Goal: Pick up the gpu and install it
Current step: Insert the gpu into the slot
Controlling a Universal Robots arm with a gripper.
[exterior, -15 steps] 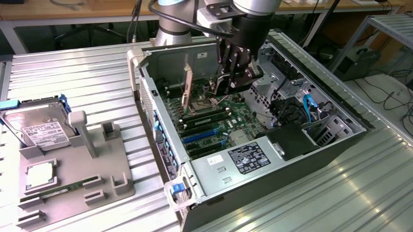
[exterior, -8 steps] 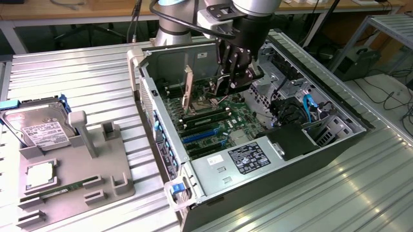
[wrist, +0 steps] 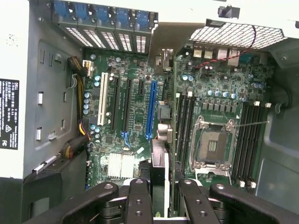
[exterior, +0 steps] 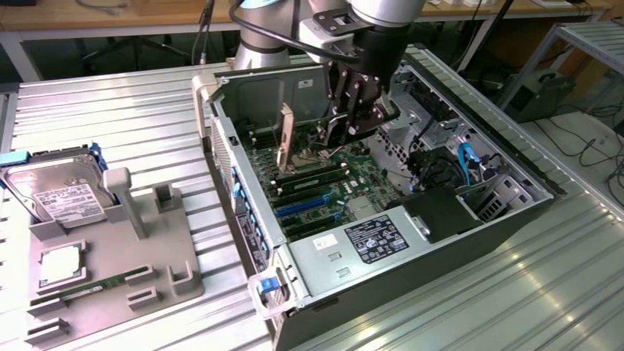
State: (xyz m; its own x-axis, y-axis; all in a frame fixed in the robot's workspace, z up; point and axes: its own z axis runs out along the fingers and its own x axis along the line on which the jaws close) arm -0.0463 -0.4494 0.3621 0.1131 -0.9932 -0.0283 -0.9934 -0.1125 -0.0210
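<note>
End effector (wrist: 159, 198) apparently clamping upright gpu (wrist: 159, 172) above motherboard (wrist: 126, 116).

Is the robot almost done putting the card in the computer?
Partway. The gpu is already picked up: the claw grips it on edge, inside the open computer case, above the motherboard. Left: it isn't seated yet, and the long blue slot is empty.

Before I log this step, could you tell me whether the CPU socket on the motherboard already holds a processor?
No, the CPU socket lies bare inside its metal frame.
</note>
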